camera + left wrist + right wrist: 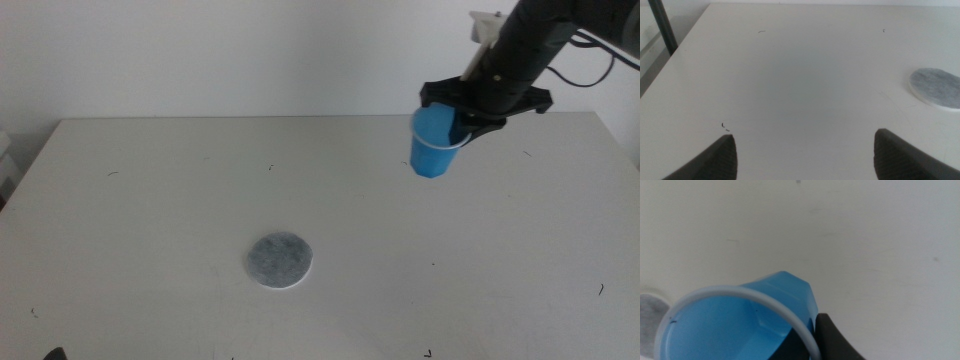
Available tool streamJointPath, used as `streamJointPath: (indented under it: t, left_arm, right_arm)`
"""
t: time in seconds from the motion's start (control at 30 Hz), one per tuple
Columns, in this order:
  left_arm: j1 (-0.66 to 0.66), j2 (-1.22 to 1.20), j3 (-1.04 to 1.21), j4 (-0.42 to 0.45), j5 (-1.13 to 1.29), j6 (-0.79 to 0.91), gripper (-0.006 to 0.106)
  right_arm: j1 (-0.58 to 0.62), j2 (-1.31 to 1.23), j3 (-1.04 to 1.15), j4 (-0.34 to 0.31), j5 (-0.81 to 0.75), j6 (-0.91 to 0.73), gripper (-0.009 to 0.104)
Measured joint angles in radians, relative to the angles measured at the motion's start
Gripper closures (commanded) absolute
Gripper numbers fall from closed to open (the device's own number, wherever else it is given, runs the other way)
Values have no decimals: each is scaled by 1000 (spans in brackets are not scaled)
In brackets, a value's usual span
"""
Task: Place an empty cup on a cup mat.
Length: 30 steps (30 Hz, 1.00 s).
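My right gripper (462,125) is shut on the rim of the blue cup (434,142) and holds it in the air above the table's far right part. In the right wrist view the cup (750,322) shows its white rim and an empty blue inside, with one jaw inside and one outside. The grey cup mat (279,259) lies flat on the table, well to the left of the cup and nearer the front. It also shows in the left wrist view (937,88) and partly in the right wrist view (649,312). My left gripper (805,155) is open and empty, low over the table's front left.
The white table (150,200) has small dark specks. A dark pole (662,27) stands off the table's edge in the left wrist view. The right arm (530,45) comes in from the upper right.
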Motion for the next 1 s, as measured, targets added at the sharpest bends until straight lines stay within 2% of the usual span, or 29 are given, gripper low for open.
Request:
streamJointPath:
  t: [0.23,0.4,0.7,1.0]
  left_arm:
    - [0,0,0,0,0,0,-5]
    - [0,0,0,0,0,0,-5]
    - [0,0,0,0,0,0,-5]
    - [0,0,0,0,0,0,-5]
  right_arm:
    - [187,16,-6,9,-65,117,96]
    - [274,79,-49,9,-91,167,96]
    - [369,229,-217,8,-18,178,96]
    - [423,305,-235,8,-8,178,96]
